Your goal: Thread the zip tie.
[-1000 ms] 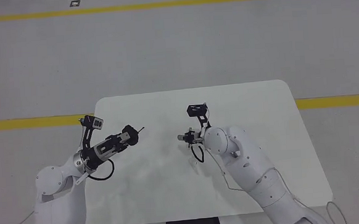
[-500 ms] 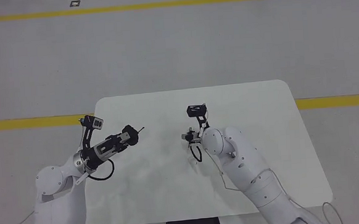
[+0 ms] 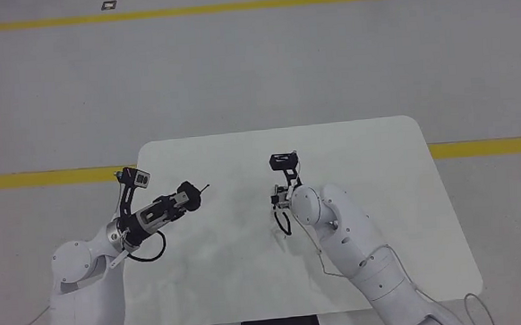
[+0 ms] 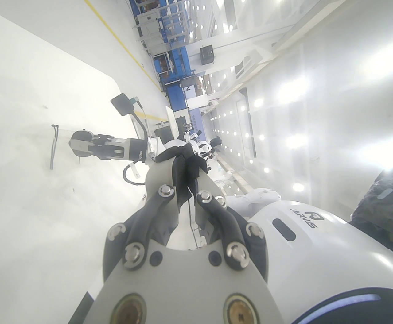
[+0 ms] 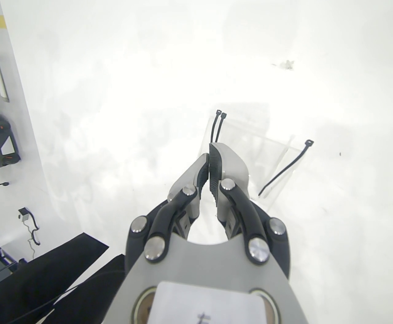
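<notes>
My right gripper (image 5: 209,153) is shut on nothing, close to two black zip ties (image 5: 216,129), whose heads stick out past its fingertips. It stands over a clear plastic holder (image 5: 276,147), in which another zip tie (image 5: 287,167) leans. In the top view the right gripper (image 3: 274,197) is at the middle of the white table (image 3: 377,155). My left gripper (image 3: 193,194) hovers at the table's left side, shut on a thin black zip tie (image 3: 205,187) whose tip pokes out. The left wrist view shows that gripper (image 4: 184,165) pointing toward the right gripper (image 4: 73,144) and the zip ties (image 4: 53,144) in the holder.
A small dark speck (image 5: 285,64) lies on the table beyond the holder. A black camera cable (image 3: 284,222) loops under the right wrist. Bare tabletop lies between the two grippers and to the right.
The right arm has shifted a little toward the left arm and its wrist has turned slightly. The left arm has kept still.
</notes>
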Robot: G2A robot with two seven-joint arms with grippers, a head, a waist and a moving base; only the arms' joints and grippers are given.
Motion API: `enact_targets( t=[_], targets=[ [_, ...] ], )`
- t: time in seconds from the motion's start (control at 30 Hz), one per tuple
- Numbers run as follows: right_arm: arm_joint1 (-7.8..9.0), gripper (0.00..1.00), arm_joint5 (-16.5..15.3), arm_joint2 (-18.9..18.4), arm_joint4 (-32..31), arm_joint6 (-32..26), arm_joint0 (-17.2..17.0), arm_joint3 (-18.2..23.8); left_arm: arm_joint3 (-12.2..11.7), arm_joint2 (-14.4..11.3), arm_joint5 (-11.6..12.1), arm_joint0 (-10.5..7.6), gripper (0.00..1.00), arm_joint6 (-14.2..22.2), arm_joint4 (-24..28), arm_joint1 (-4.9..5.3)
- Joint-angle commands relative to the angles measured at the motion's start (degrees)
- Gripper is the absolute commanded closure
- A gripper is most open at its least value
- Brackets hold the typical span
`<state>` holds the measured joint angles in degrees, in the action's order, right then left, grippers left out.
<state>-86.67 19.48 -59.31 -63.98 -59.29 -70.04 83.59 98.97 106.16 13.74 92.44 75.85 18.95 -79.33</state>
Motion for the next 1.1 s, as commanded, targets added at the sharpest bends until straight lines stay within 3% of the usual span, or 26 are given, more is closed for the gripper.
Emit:
enact_targets(
  t=[0.0,0.17,1.07],
  targets=[
    [-0.21,0.93,0.0,0.4,0.0,0.1,0.4,-0.9,0.0,0.0,0.0,0.0,1.0,0.0,0.0,0.0],
    [-0.68,0.87,0.0,1.1,0.2,0.6,1.2,-3.2,0.0,0.0,0.0,0.0,1.0,0.0,0.0,0.0],
    [-2.49,0.9,0.0,0.0,-2.1,0.9,2.8,-8.6,0.0,0.0,0.0,0.0,1.0,0.0,0.0,0.0]
  ],
)
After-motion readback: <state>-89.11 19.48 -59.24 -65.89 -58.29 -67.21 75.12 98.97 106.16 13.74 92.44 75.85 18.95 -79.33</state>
